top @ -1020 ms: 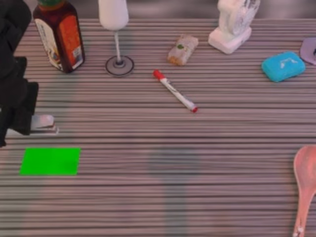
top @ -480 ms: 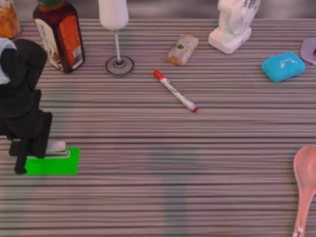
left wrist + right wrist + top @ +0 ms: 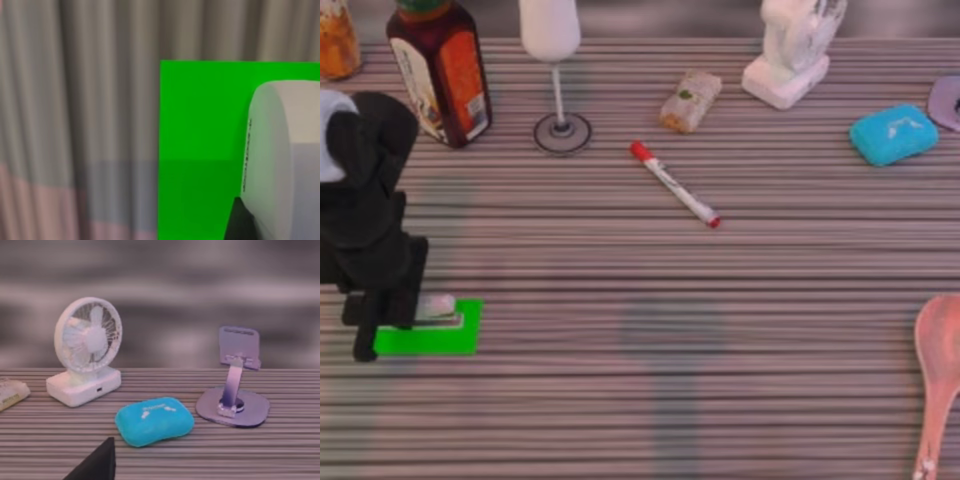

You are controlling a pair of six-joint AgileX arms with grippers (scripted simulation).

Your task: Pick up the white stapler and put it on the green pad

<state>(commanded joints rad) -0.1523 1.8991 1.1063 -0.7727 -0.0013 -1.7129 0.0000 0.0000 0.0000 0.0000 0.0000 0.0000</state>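
The white stapler (image 3: 438, 307) lies across the top edge of the green pad (image 3: 450, 342) at the table's left, its free end pointing right. My left gripper (image 3: 402, 312) is shut on the stapler's left end, low over the pad's left part. In the left wrist view the stapler (image 3: 280, 160) fills the side over the green pad (image 3: 200, 140), with one dark finger (image 3: 241, 222) against it. My right arm is out of the top view, parked; its wrist view faces the table's far right.
Along the back stand a brown sauce bottle (image 3: 440, 70), a wine glass (image 3: 558, 90), a wrapped snack (image 3: 690, 100) and a white fan (image 3: 790, 50). A red-capped marker (image 3: 675, 185) lies mid-table. A turquoise block (image 3: 892, 134) and pink spoon (image 3: 938, 370) are at the right.
My left gripper has carried the stapler from above the pad's top edge down onto the pad, then sunk slightly lower and nearer over the last half second.
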